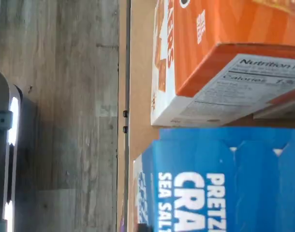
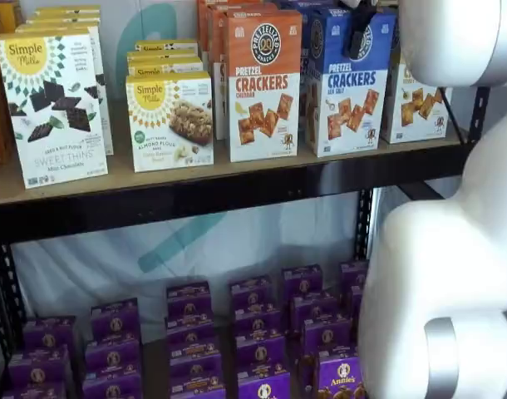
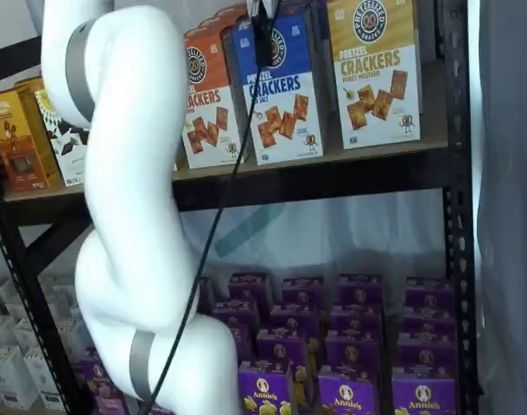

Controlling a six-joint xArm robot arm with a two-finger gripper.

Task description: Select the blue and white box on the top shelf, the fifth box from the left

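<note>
Approach stage of a shelf pick. Blue and white box point(image 2: 346, 83) upright on top shelf point(image 2: 195, 179), flanked at 9 o'clock by orange-topped cheddar carton point(image 2: 263, 86) and at 3 o'clock by yellow-topped carton point(image 2: 413, 100); in both shelf views the blue front face nearly flush with the board's front edge. End effector point(image 2: 359, 32) reduced to black fingers at the upper part of the blue carton's face, 12 o'clock region, cable trailing beside; fingers seen as one dark mass, gap or closure impossible to tell, contact with the carton likewise unclear. White arm point(image 3: 130, 207) between camera and shelving, hiding part of the rack. Purple Annie's boxes point(image 3: 333, 346) in rows on the lower level, well apart from the work. Wrist view: blue carton top with "SEA SALT" lettering just beside the cheddar carton's nutrition panel, wood-grain floor point(image 1: 65, 96) beyond the shelf edge.

Judged step: alignment over the target, grasp not yet confirmed. Next move, as judged: fingers either side of the blue carton only, then a straight pull toward 6 o'clock, clear of both neighbours.
</note>
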